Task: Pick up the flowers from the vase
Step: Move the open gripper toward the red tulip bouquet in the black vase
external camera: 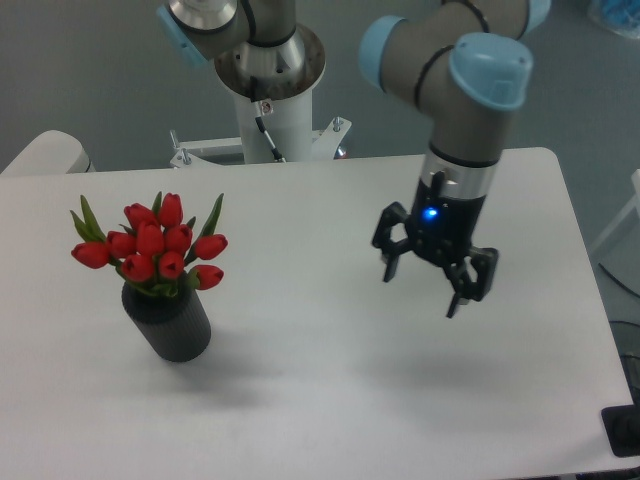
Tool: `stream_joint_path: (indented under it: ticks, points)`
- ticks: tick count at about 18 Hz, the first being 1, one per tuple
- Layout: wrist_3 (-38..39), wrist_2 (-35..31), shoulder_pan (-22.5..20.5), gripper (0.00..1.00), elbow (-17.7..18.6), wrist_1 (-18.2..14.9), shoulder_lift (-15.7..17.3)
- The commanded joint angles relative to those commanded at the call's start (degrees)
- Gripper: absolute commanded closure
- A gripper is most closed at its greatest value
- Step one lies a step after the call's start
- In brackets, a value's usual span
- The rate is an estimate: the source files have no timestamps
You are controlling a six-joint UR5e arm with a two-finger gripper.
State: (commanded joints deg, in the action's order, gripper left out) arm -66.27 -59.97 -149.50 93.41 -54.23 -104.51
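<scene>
Red flowers [153, 246], one bunch, are standing upright in one vase [170, 322], well left of the spread, empty pincer [422, 291].

My upper arm [470, 20] runs out past the top edge, so it cannot all be seen, and my base column [262, 60] is cut off there too. Far to the left of my fingers [388, 270], the stems of the flowers [155, 248] are hidden inside the vase [170, 322]. A dark object [622, 430] below and right of my fingers is clipped by the edge and cannot be identified.
</scene>
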Motion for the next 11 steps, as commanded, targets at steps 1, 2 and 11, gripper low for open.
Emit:
stream_joint_path:
  ticks: [1, 2, 11]
  points:
    - [0.09, 2.47, 0.0, 0.0, 1.41, 0.09, 0.79]
    - [0.0, 3.8, -0.09, 0.0, 2.64, 0.09, 1.4]
    - [-0.17, 10.02, 2.46, 0.0, 11.78, 3.69, 4.04]
